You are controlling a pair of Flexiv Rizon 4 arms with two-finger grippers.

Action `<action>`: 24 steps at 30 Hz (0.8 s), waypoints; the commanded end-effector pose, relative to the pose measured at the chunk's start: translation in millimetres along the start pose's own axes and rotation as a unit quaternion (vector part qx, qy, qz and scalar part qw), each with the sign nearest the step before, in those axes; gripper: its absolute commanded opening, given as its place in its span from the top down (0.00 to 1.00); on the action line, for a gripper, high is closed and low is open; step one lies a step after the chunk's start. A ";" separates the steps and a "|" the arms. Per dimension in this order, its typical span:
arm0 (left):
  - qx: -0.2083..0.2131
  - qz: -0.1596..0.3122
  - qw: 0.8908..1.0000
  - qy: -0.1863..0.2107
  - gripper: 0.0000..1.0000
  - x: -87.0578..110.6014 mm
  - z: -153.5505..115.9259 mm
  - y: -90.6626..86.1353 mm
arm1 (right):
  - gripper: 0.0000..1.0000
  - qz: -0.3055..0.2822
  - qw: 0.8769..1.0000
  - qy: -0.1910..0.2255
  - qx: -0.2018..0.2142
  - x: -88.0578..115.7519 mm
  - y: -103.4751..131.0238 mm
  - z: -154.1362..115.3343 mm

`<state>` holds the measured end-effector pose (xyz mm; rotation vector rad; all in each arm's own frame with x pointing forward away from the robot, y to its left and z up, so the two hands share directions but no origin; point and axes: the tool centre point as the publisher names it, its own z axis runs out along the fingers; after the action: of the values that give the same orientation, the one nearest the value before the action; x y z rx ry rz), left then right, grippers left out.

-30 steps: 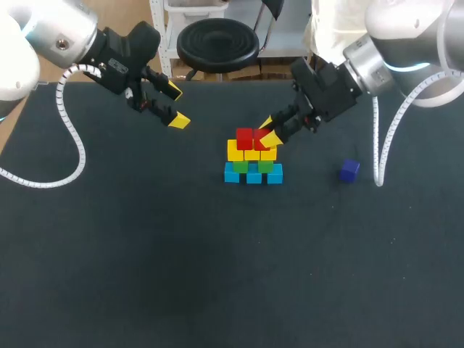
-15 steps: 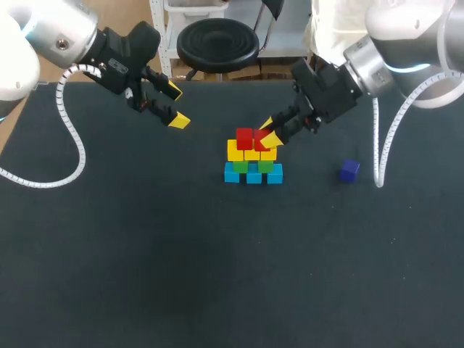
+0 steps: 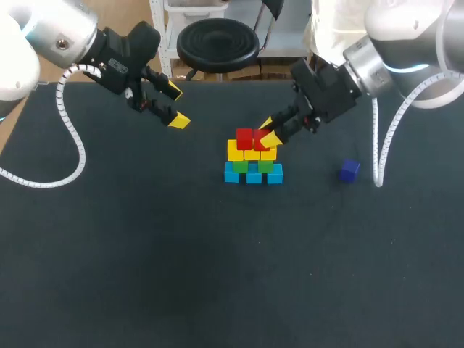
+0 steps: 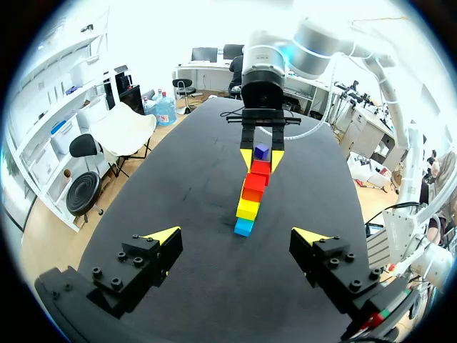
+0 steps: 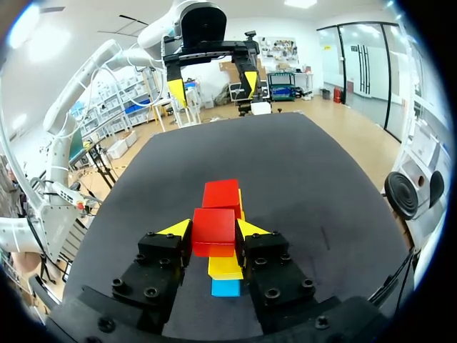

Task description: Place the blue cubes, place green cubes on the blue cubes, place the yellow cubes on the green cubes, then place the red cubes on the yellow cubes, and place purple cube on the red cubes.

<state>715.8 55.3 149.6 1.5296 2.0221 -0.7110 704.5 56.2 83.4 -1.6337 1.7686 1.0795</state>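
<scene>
No movement since a second ago | still clamped with right gripper [image 5: 214, 230] on red cube [image 5: 213, 223], set atop yellow cubes [image 5: 226, 266] | left gripper [image 3: 176, 106]: spread, empty, well away | likely next: release, then fetch purple cube [image 3: 349, 170], apart beside right gripper.

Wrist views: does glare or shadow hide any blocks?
Left wrist view: room lights glare white beyond the table, but the stack looks vivid. Right wrist view: the red block in the right end effector is clearly lit. Head view: hardly any shadow on the table.
</scene>
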 end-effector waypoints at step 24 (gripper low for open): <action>0.000 0.002 1.000 -0.003 0.00 1.4 -0.2 -0.3 | 0.00 -0.002 1.000 -0.003 0.029 -2.9 5.6 -17.7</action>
<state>715.8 55.3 149.6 1.5296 2.0221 -0.7110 714.0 50.7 89.5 -1.6147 1.7694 1.0542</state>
